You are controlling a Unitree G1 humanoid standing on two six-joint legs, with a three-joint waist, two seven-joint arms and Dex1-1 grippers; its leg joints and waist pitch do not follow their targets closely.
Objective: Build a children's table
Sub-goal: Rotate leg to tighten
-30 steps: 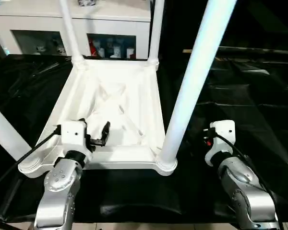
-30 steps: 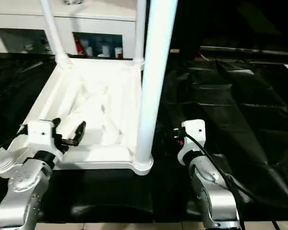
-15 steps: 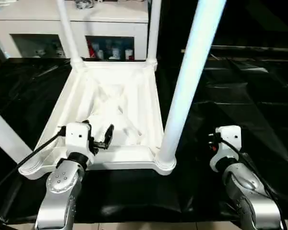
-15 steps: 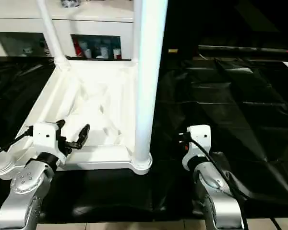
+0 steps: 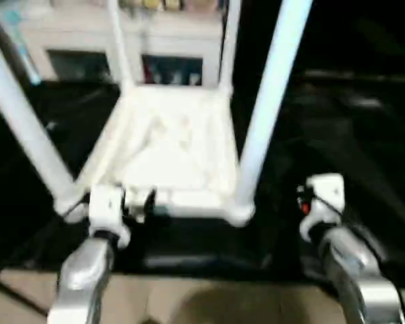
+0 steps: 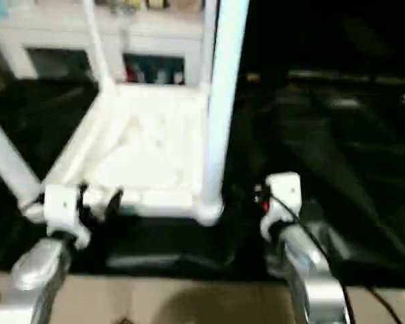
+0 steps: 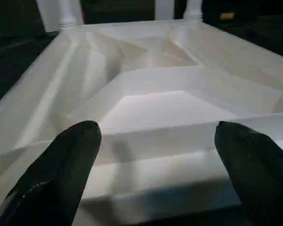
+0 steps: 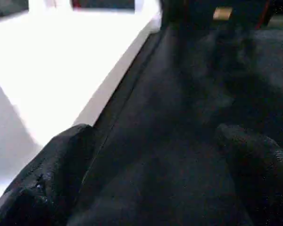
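Pincers, left [image 7: 155, 165] and right [image 8: 155, 165], gape empty beside upturned table [image 5: 169, 145]; cabinet [image 5: 88, 40] behind.

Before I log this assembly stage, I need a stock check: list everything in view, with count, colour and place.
Tabletop: one, white, upside down on the black sheet, ribbed underside up.
Legs: four, white, standing up from the tabletop's corner sockets.
Sheet: one, black, glossy, spread under the tabletop.
Cabinet: one, white, glass doors, behind the tabletop; small items inside, too blurred to name.
Floor: beige strip at the near edge.
Left gripper: one, black fingers wide apart, at the tabletop's near rim, holding nothing.
Right gripper: one, black fingers wide apart, over the sheet beside the tabletop, holding nothing.
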